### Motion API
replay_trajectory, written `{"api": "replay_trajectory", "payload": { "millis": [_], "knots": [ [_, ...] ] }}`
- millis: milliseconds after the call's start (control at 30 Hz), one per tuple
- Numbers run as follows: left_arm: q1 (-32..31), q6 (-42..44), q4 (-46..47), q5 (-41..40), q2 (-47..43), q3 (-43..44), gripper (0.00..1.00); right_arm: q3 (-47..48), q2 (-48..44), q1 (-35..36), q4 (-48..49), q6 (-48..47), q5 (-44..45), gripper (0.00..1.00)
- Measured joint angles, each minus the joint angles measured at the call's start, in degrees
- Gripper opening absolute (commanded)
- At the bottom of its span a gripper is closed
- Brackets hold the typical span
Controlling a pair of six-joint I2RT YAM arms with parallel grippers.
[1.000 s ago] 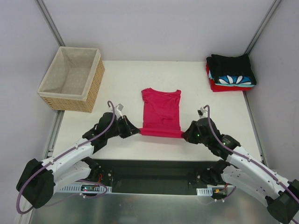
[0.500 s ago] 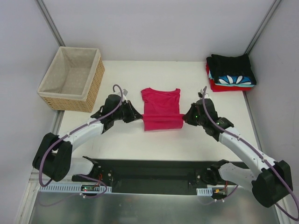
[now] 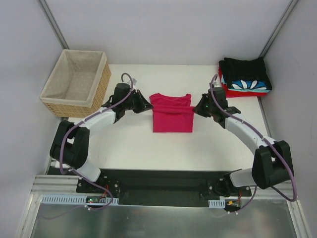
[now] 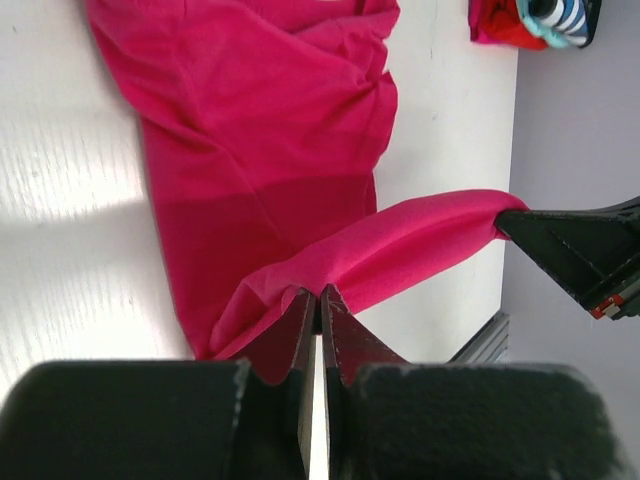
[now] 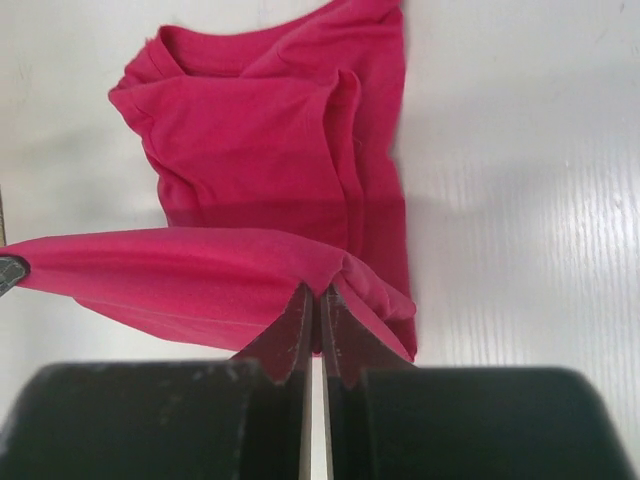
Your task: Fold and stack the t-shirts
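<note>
Shirt: soft crimson-pink cloth t-shirt [image 3: 172,119], middle of white surface [image 3: 124,148], near hem lifted.
Left fingers [image 4: 343,350]: pressed together, pinching left hem corner.
Right fingers [image 5: 288,340]: pinching right hem corner.
Handling: light, limp; likely sags, so keep corners taut.

Tee [image 3: 171,119] lies on the table [image 3: 133,144], basket [image 3: 100,91] behind-left, folded stack [image 3: 245,75] behind-right.

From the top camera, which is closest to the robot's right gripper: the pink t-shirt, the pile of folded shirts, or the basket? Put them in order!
1. Pink t-shirt: in the middle of the table. The right gripper is shut on its edge.
2. Pile of folded shirts: at the far right corner, behind the gripper.
3. Wicker basket: at the far left, past the whole t-shirt.
</note>
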Motion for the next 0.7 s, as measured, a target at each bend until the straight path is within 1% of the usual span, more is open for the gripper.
{"api": "replay_trajectory", "payload": {
  "millis": [467, 700],
  "knots": [
    [3.8, 1.1, -0.1, 1.7, 10.3, 10.2, 0.00, 12.8, 14.2, -2.1, 2.5, 0.0, -2.3, 0.01],
    [4.6, 1.1, -0.4, 2.4, 15.2, 14.7, 0.00, 16.3, 20.3, -3.2, 3.9, 0.1, -3.3, 0.01]
  ]
}}
